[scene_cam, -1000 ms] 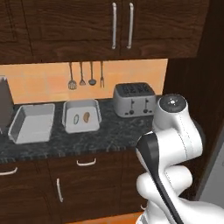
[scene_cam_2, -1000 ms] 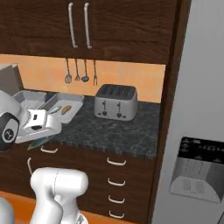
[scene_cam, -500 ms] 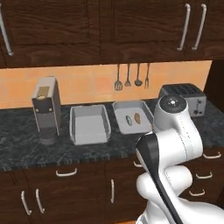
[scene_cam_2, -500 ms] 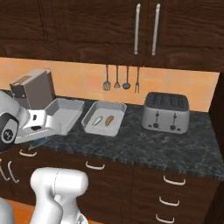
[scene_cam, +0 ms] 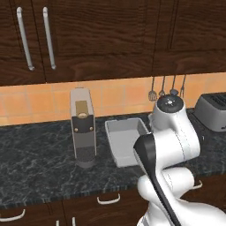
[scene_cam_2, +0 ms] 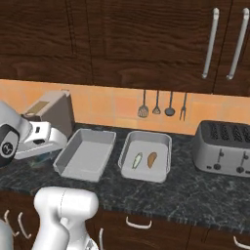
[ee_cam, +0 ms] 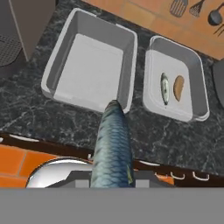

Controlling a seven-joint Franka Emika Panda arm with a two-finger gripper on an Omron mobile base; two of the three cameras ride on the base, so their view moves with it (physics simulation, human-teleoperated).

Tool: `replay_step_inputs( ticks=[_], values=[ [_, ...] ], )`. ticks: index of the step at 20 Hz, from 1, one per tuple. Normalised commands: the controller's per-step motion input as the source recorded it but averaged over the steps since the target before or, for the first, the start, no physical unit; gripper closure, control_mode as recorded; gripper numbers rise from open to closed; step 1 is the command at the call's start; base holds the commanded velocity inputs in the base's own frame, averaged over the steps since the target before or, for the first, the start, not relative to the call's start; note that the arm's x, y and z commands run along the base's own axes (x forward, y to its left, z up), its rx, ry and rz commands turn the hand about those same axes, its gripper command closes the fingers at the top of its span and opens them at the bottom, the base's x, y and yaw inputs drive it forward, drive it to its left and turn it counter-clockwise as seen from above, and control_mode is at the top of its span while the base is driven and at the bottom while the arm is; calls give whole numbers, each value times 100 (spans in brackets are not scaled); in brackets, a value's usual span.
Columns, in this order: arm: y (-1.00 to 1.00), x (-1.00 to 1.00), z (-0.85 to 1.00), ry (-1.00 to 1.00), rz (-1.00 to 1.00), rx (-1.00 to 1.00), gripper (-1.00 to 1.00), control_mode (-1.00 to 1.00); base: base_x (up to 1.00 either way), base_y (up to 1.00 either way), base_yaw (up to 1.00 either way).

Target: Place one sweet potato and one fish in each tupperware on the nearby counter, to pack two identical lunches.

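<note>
The end effector (ee_cam: 112, 181), clamped on 1 fish (ee_cam: 112, 148), now faces the empty tupperware (ee_cam: 89, 61) since the base drove left, apparently ready for delivery.

Two grey tupperware trays are counted on the tabletop (scene_cam_2: 195, 195): one empty tray (scene_cam_2: 87, 155) and one filled tray (scene_cam_2: 146, 156). Two fish are counted: a small one (scene_cam_2: 137, 160) lying in the filled tray and a large one (ee_cam: 112, 151) seen in the hand view. One sweet potato (scene_cam_2: 152, 159) is counted. One toaster (scene_cam_2: 222, 148), one coffee machine (scene_cam: 83, 128) and four hanging utensils (scene_cam_2: 163, 104) are also counted.
</note>
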Motion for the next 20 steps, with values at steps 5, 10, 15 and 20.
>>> replay_step_inputs(
  ticks=[5, 10, 15, 20],
  values=[
    [48, 72, -56, 22, 0, -3, 100, -100, 0, 0, 0],
    [16, 79, -58, 0, -2, 22, 100, -100, 0, 0, 0],
    [0, 68, -65, -4, -13, 35, 100, -100, 0, 0, 0],
    [0, 49, -38, -2, -4, 9, 100, -100, 0, 0, 0]
  ],
)
